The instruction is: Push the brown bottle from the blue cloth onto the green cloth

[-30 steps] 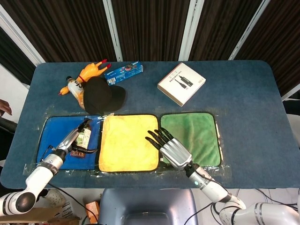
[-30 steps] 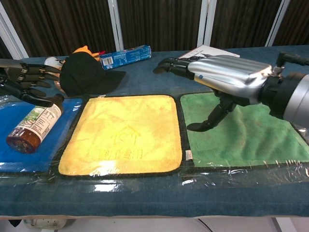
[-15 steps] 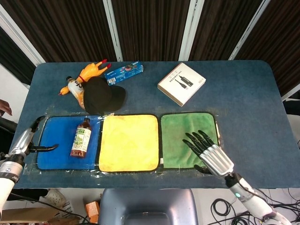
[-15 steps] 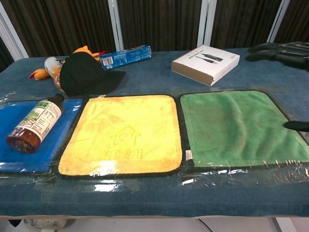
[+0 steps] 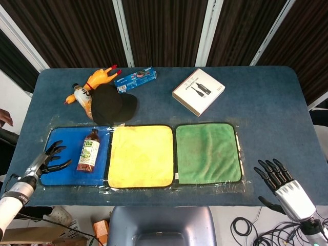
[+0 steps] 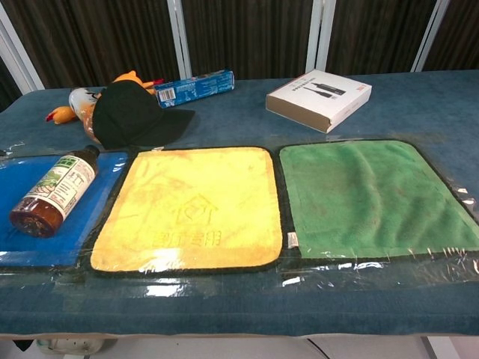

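The brown bottle lies on its side on the blue cloth, cap toward the far side. The green cloth lies at the right, with the yellow cloth between the two. My left hand hovers at the blue cloth's left front edge, fingers spread, holding nothing, apart from the bottle. My right hand is off the table's front right corner, fingers apart and empty. Neither hand shows in the chest view.
A black cap, a rubber chicken toy and a blue toothpaste box lie behind the cloths at the left. A white box sits behind the green cloth.
My right hand has pulled back from the green cloth off the table's front right corner. My left hand, earlier beside the bottle, has drawn away to the blue cloth's left edge. The bottle stays put.
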Available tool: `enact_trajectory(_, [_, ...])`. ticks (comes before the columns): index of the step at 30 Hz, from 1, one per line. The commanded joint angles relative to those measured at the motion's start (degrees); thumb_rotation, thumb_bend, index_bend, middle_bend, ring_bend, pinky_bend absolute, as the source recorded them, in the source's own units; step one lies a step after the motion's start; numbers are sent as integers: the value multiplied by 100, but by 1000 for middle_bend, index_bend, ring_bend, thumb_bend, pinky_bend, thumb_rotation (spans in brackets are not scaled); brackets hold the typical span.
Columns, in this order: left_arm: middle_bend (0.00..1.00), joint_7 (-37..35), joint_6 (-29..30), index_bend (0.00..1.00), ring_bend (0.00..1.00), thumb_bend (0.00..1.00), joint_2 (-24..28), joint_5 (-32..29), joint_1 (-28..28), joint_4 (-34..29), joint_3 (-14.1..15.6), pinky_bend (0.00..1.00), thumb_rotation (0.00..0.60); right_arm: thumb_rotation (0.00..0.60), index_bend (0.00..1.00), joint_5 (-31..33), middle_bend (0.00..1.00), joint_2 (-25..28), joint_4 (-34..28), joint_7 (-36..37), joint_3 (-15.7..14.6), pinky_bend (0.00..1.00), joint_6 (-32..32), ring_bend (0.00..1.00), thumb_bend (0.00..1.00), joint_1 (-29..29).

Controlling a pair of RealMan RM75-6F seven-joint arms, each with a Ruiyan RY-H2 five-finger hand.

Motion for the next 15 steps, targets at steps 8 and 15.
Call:
enact_trajectory(8, [133, -169, -737, 37, 72, 250, -624, -142, -412, 584, -196, 203, 487, 600, 0, -32, 0, -10, 72, 129, 30, 0, -68, 0, 143, -83])
enact_trajectory(15, [133, -100, -804, 37, 72, 250, -724, -285, -488, 772, -219, 213, 487, 600, 0, -170, 0, 96, 102, 500, -106, 0, -202, 0, 142, -56])
